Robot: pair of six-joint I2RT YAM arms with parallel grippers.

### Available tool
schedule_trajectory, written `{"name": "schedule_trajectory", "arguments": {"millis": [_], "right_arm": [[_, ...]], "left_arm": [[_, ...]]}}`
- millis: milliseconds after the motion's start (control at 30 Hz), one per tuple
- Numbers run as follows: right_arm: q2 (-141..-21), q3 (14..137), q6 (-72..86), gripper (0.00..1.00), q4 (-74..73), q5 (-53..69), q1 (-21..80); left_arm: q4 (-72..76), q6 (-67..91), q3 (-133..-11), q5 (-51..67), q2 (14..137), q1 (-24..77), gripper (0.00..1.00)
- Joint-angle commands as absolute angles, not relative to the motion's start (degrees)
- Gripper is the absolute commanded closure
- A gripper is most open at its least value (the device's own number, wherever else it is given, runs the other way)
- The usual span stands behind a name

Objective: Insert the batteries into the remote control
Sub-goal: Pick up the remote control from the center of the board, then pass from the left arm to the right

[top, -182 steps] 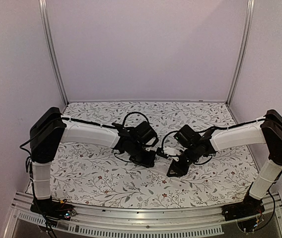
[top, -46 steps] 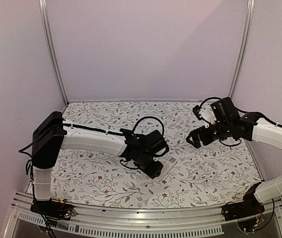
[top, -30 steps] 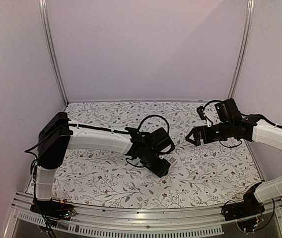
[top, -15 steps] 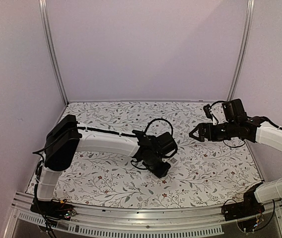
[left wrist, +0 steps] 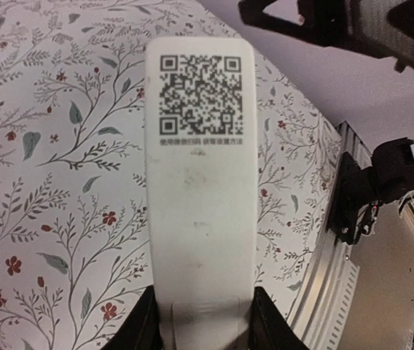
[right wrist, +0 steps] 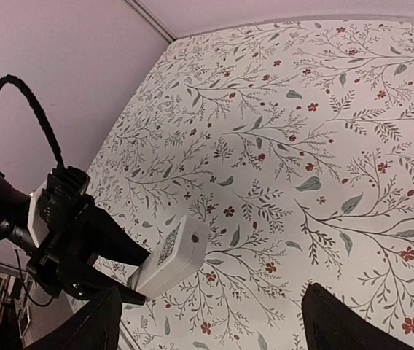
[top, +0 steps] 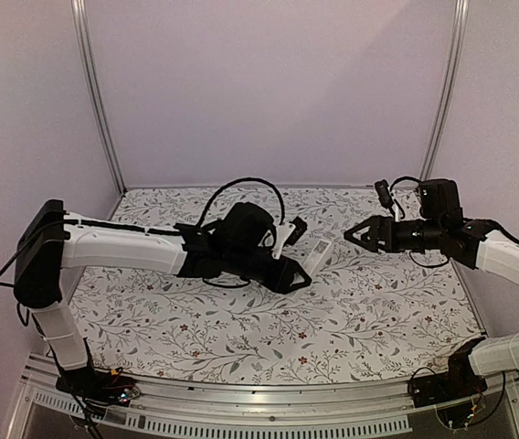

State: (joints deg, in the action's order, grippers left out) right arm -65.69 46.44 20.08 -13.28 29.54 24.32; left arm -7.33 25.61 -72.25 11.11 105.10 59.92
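Note:
My left gripper (top: 296, 267) is shut on one end of the remote control (top: 318, 251) and holds the white bar up off the table, its free end towards the right arm. In the left wrist view the remote control (left wrist: 200, 182) shows its plain back with a QR code, and the black fingers (left wrist: 143, 329) clamp its near end. My right gripper (top: 354, 234) hovers open a short way beyond that free end and holds nothing. From the right wrist the remote control (right wrist: 170, 255) juts out of the left gripper (right wrist: 94, 251), ahead of the right gripper (right wrist: 218, 328). The batteries are out of view.
The floral-patterned table (top: 195, 320) lies below both arms, ringed by pale walls with metal corner posts (top: 95, 101). A metal rail (top: 259, 402) runs along the near edge. A black cable loops above the left wrist (top: 241, 187).
The left arm has raised the remote from the table and swung it up towards the right gripper. The right gripper has stayed close by, its jaws much wider.

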Motion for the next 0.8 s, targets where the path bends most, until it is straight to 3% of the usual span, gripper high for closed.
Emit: {"name": "schedule_trajectory", "arguments": {"millis": [0,333,767], "right_arm": [[-62.9,42.9,28.3,0.15,4.1,42.5,24.6],[-58.0,47.9,31.2,0.17,9.0,50.5,30.6],[-61.4,51.0,35.5,0.54,13.1,51.4,33.5]], "left_arm": [[17.2,28.8,-66.0,22.9,98.3,58.9,0.82],[38.4,37.7,-63.1,33.8,97.7,58.9,0.81],[44.1,41.4,-62.6,34.8,99.3,58.7,0.82]]}}
